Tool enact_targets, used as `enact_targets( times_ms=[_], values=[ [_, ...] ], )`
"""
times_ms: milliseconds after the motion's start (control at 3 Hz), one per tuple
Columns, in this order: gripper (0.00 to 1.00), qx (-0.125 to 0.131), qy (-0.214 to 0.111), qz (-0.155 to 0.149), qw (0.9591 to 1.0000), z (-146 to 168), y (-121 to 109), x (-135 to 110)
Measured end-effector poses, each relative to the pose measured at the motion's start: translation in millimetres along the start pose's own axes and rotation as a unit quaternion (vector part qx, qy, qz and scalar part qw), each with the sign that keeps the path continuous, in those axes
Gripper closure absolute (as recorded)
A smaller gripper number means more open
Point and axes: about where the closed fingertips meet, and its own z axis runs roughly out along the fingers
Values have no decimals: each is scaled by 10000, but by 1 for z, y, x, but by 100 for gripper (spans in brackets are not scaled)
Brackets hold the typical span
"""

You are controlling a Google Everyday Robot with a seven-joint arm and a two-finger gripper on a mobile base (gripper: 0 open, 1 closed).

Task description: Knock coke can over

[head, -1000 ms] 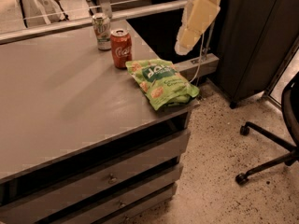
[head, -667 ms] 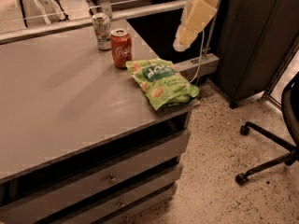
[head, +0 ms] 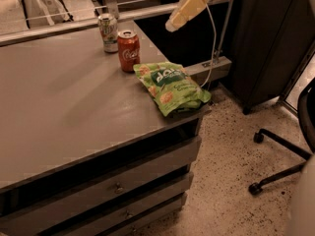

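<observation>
The red coke can (head: 129,51) stands upright on the grey table (head: 64,102), near its far right side. A pale green-and-white soda can (head: 108,32) stands just behind it to the left. My gripper (head: 173,24) hangs in the air at the upper right, beyond the table's right edge, above and to the right of the coke can and well apart from it. Its pale yellow fingers (head: 184,10) point down and to the left.
A green chip bag (head: 171,86) lies on the table's right edge, just in front of the coke can. Drawers (head: 118,186) run below the tabletop. An office chair base (head: 275,161) stands on the speckled floor at right. A dark cabinet (head: 266,43) stands behind.
My gripper has moved to the left, closer to the cans. The cans and the bag have not moved.
</observation>
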Motion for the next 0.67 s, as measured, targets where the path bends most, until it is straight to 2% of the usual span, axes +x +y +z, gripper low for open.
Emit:
enact_targets(
  times_ms=[333,667],
  values=[
    [0,-195,-698,725,9947,74,-14,14],
    [0,-213,-750,824,9935,77,-12,16]
  ],
)
